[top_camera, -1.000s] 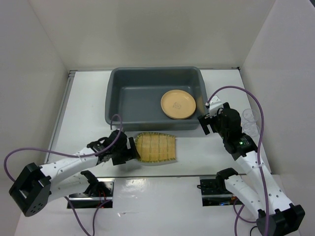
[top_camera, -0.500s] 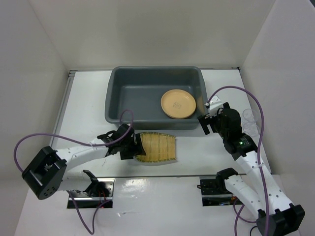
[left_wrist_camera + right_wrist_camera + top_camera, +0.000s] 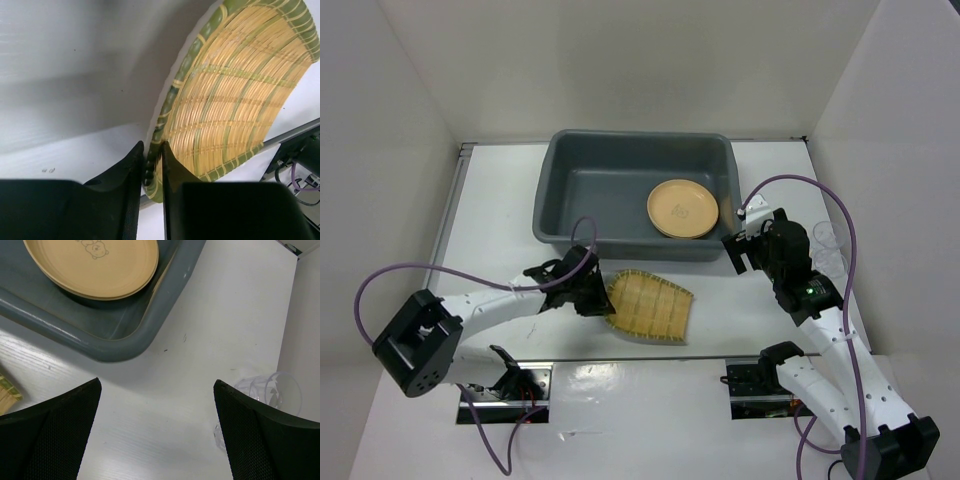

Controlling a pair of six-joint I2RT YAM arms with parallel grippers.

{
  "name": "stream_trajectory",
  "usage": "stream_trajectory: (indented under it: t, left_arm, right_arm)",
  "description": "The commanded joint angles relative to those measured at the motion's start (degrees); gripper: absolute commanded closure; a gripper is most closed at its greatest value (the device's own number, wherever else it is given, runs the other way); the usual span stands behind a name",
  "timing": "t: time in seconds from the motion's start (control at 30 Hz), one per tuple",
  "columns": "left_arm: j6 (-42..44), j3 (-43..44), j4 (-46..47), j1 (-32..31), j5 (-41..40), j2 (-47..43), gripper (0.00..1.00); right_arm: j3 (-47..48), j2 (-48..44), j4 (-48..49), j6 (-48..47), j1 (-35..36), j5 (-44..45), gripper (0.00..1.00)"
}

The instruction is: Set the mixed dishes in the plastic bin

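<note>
On the white counter (image 3: 490, 230) the left hand (image 3: 151, 170) grips the woven bamboo tray (image 3: 235, 100) by its rim (near the plastic bin (image 3: 552, 190)), while the right hand (image 3: 157, 405) stands wide open, empty.

A plate (image 3: 682, 209) lies in the bin (image 3: 600, 195), tray (image 3: 652, 307) before it

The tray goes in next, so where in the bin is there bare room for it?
The bin's left half, from its left wall to the plate, is bare floor for the tray. The right half is crowded by the plate.
</note>
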Motion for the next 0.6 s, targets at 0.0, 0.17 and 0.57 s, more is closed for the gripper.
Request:
stream_trajectory:
  t: [0.0,0.17,0.57]
  left_arm:
    - [2.67,1.77,-12.7,-0.15,-5.14,-0.39,1.0]
    - [2.67,9.67,-22.63,-0.15,-3.56,-12.16,1.0]
    - [12.68,34.53,-20.79,1.24,23.17,-11.67,1.0]
  right_arm:
    - [-0.41,-0.73,3.43,0.39,0.03,0.75,0.03]
    - [-0.41,-1.26,3.43,0.39,0.03,0.75,0.03]
    - [-0.41,-3.11,3.96,0.91,0.03,3.48,0.03]
